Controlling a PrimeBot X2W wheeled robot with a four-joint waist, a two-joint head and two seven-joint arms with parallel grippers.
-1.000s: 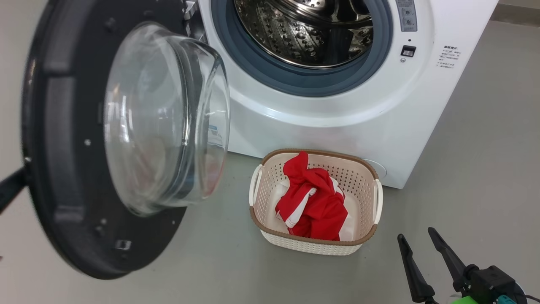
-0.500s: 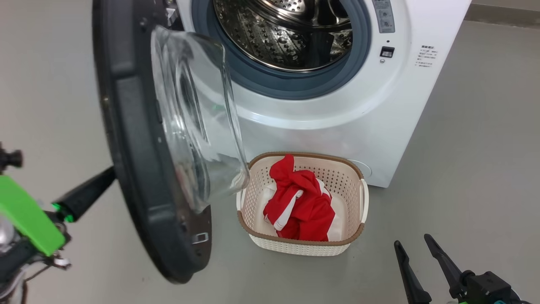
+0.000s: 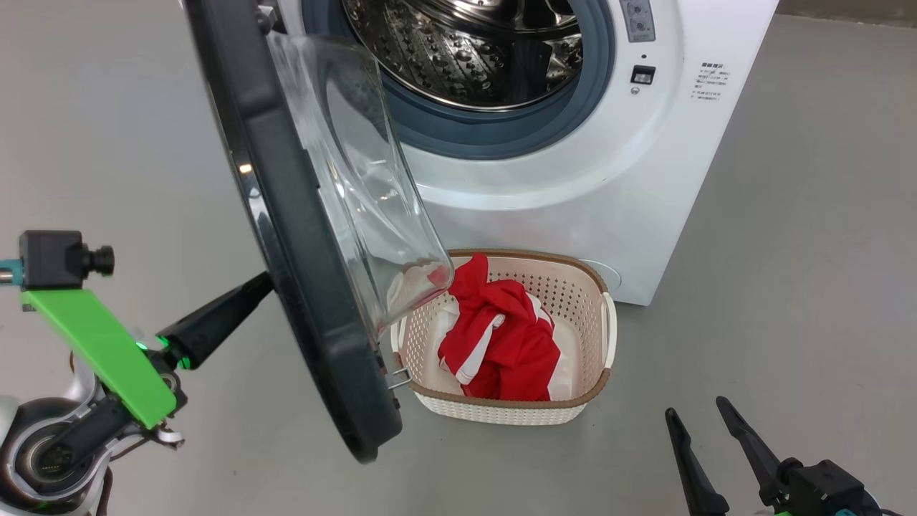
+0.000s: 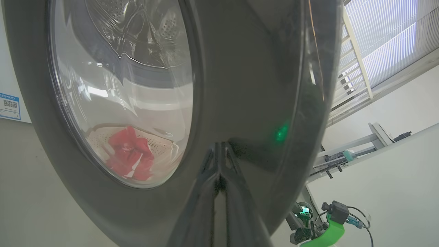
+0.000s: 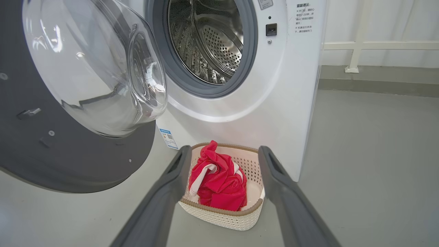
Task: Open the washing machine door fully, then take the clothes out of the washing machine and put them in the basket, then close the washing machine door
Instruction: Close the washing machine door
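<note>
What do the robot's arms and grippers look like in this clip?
The left gripper: long dark tapered fingers, a green light at their base, a bright green plate, a small black box with a teal plug, and a silver-white round wrist. The right gripper: two slim dark pointed fingers on a black block, with green and teal bits beneath.

One washing machine door (image 3: 301, 236): clear glossy glass centre in dark plastic, matt inside, mirror-glossy outside. One washing machine (image 3: 573, 193): smooth white casing, matt grey rubber gasket (image 3: 501, 136), shiny perforated steel drum (image 3: 444, 57). One basket (image 3: 501, 414): cream perforated plastic, brown woven-look rim, holding clothes (image 3: 516, 351) of soft, creased red cloth.
</note>
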